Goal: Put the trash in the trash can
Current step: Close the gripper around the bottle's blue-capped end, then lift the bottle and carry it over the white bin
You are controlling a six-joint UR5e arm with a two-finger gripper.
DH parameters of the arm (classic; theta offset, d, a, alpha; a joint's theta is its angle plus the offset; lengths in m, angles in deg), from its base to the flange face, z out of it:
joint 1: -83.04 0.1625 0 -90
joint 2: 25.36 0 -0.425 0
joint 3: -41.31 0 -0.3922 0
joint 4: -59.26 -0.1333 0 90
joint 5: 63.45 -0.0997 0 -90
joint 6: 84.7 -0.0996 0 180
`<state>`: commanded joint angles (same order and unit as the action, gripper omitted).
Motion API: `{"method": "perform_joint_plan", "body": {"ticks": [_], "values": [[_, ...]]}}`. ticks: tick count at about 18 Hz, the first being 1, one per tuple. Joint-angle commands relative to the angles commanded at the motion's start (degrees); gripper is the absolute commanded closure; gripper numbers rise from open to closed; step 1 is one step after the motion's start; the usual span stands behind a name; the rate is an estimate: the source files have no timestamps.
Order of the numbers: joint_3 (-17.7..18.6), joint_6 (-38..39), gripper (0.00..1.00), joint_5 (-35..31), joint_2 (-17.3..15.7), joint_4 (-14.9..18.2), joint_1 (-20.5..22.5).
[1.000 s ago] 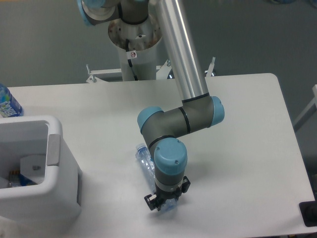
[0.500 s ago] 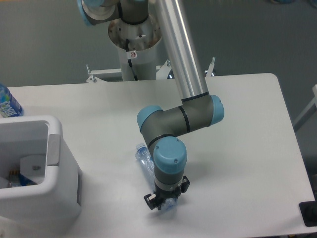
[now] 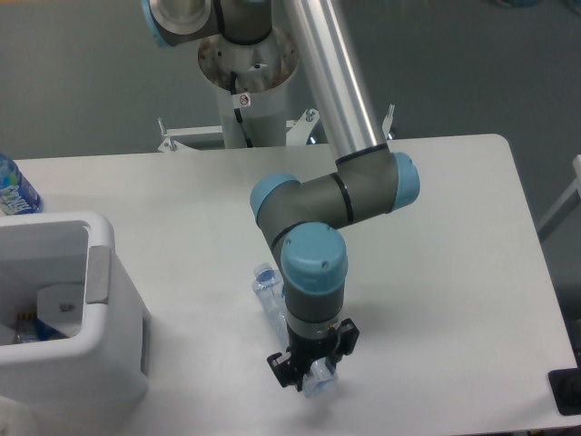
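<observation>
The trash, a clear crushed plastic bottle (image 3: 272, 295), hangs slanted above the table's front middle, cap end toward the back left. My gripper (image 3: 310, 371) points straight down over the bottle's lower end. Its black fingers are shut on the bottle from both sides. The wrist hides the bottle's middle. The trash can (image 3: 100, 359), a white boxy bin with a pale grey panel, stands at the front left, well apart from the gripper. Some pale and dark items show inside it.
A blue-labelled water bottle (image 3: 14, 189) stands at the far left edge behind the trash can. The robot's base column (image 3: 247, 91) rises behind the table's back edge. A dark object (image 3: 567, 392) sits at the front right corner.
The wrist has risen slightly and looks a little larger. The bottle has moved the same way with the gripper.
</observation>
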<state>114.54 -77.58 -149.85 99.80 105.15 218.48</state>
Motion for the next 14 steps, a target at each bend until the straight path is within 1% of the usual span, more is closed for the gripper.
{"method": "perform_joint_plan", "body": {"ticks": [2,4,8,10,13,14], "values": [[-2.82,0.18,0.40,0.18,-1.58,-0.79,0.00],[-4.23,0.18,0.40,0.26,-3.33,-1.50,-0.09],[-4.50,0.18,0.41,0.96,-8.60,-5.19,-0.09],[-5.46,0.18,0.41,1.14,-10.72,-5.89,-0.26],[-6.26,0.18,0.41,1.14,-12.74,-6.07,-0.87],[-6.34,0.18,0.41,1.14,-13.62,-6.07,-1.92]]}}
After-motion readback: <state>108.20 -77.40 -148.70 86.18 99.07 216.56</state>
